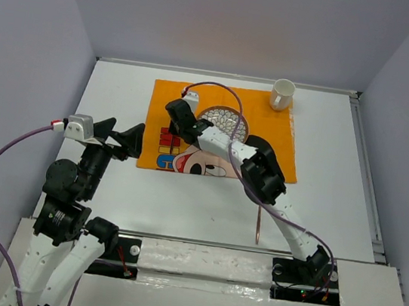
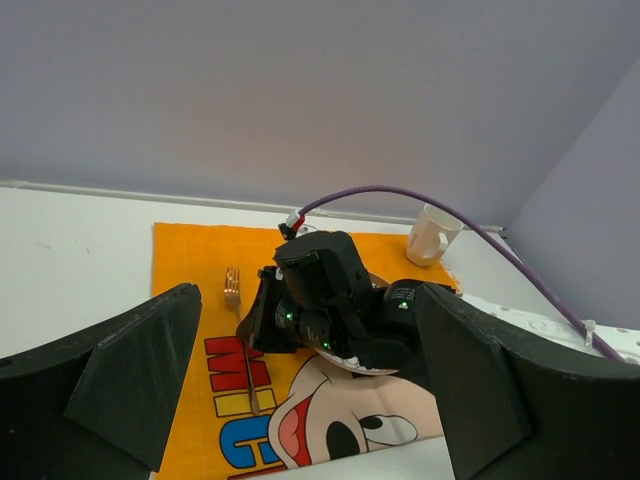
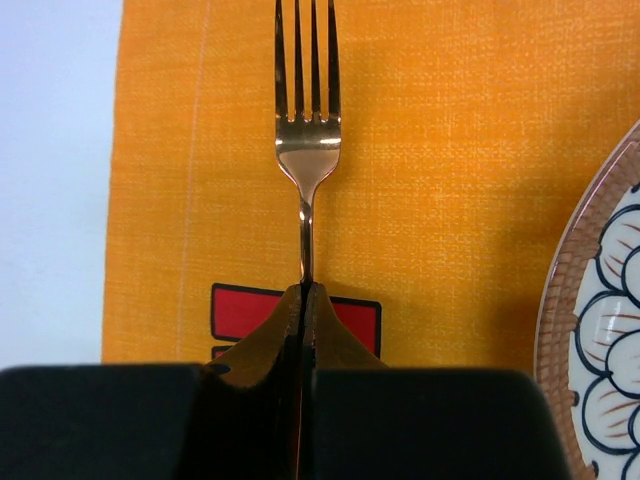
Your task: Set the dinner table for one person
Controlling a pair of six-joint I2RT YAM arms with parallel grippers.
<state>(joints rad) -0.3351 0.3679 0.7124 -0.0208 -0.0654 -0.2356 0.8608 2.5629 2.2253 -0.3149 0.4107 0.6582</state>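
**Fork going down left of the plate**

We start with the dinner table [image 1: 182, 203], the wide white top that carries everything and runs from the arm bases to the far wall. At its far middle lies the orange placemat [image 1: 274, 144], marking the one seat, so the setting gathers on it. The right arm reaches diagonally across the mat. The left arm is held back off the mat's left edge, we judge to keep out of the way. The left gripper [image 1: 125, 133] has its fingers spread wide and carries nothing.

On the mat sits the patterned plate [image 1: 225, 118], partly hidden under the right arm. It anchors the setting, with the fork to its left. The white mug [image 1: 282, 94] stands upright at the mat's far right corner, beside the plate and clear of it.

The right gripper [image 3: 303, 300] is pinched on the handle of the rose-gold fork [image 3: 308, 150]. The tines point toward the far edge and the fork lies parallel to the plate's rim, near it but apart. That is the customary fork side. We cannot tell whether the fork already rests fully on the cloth.

A thin coppery piece [image 1: 258, 227] lies on the bare table by the right arm. It is too slim to identify, perhaps more cutlery waiting.
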